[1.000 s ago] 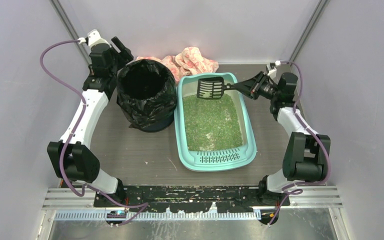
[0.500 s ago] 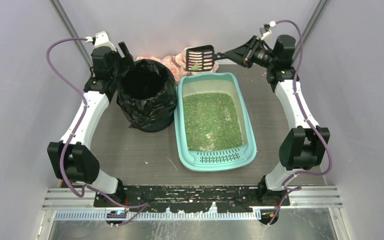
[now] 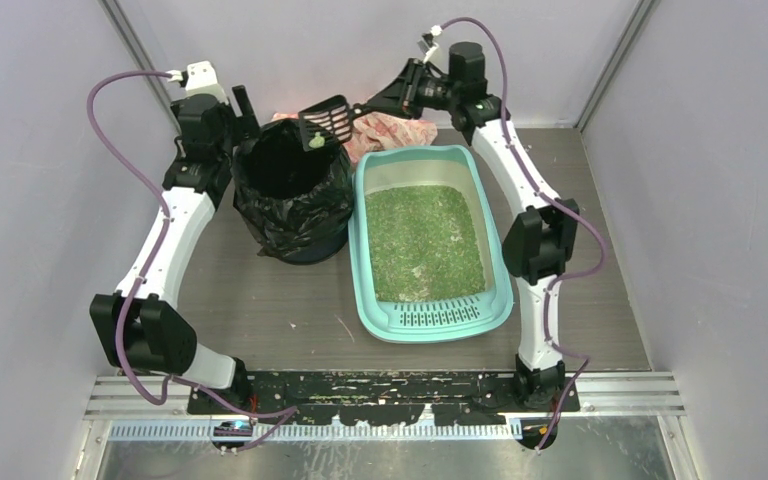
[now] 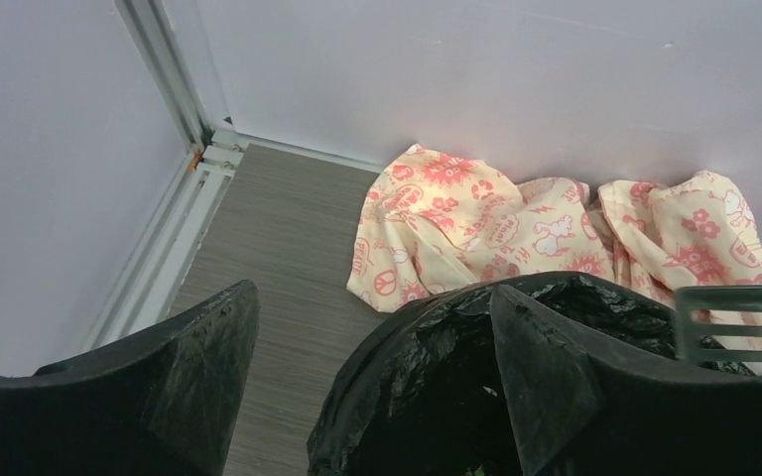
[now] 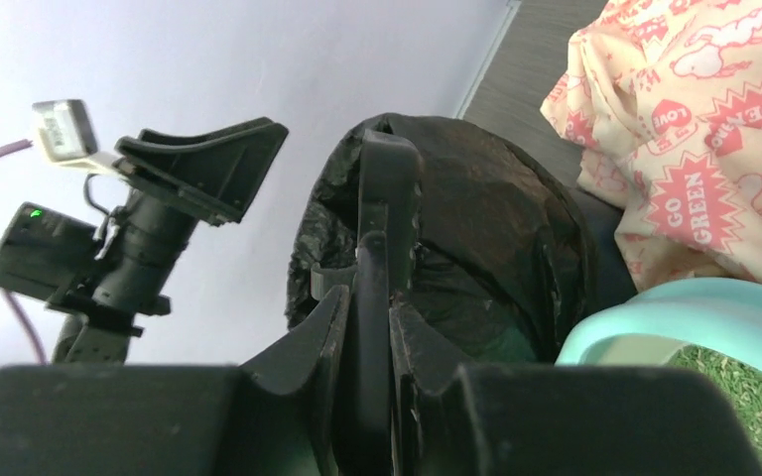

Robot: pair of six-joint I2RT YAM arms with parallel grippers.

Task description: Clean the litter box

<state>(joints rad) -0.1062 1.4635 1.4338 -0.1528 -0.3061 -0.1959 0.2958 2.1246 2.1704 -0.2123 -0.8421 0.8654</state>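
The mint-teal litter box (image 3: 501,262) lies in the middle of the table with green litter (image 3: 423,240) in it; its rim shows in the right wrist view (image 5: 685,319). My right gripper (image 3: 392,98) is shut on the handle of a black slotted scoop (image 3: 326,120), also seen edge-on in the right wrist view (image 5: 385,228). The scoop is tilted over the far rim of the round bin lined with a black bag (image 3: 290,185), and a small green clump hangs at its lower edge. My left gripper (image 3: 238,108) is open and empty behind the bin's far left rim (image 4: 427,327).
A crumpled cream cloth with red prints (image 3: 395,128) lies against the back wall behind the bin and litter box, also in the left wrist view (image 4: 556,233). Grey walls close in at the back and both sides.
My right arm lifted the scoop out of the litter box's far end and swung it left, from above the cloth to over the bin. The left arm barely moved.
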